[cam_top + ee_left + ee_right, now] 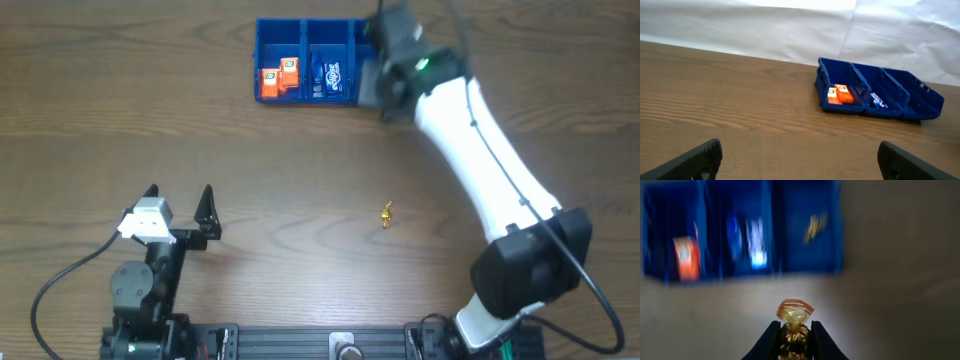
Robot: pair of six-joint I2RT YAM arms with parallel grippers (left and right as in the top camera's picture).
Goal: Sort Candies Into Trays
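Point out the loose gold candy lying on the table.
In the top view the loose gold candy lies alone on the table right of centre, between the blue tray and the arm bases, left of the right arm.

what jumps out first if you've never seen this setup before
The bright blue tray at the table's far edge stands out, with orange candies in its left compartment and blue candies in the middle one. The right gripper, near the tray's right end, is shut on a gold-wrapped candy. A loose gold candy lies alone on the wood mid-table.
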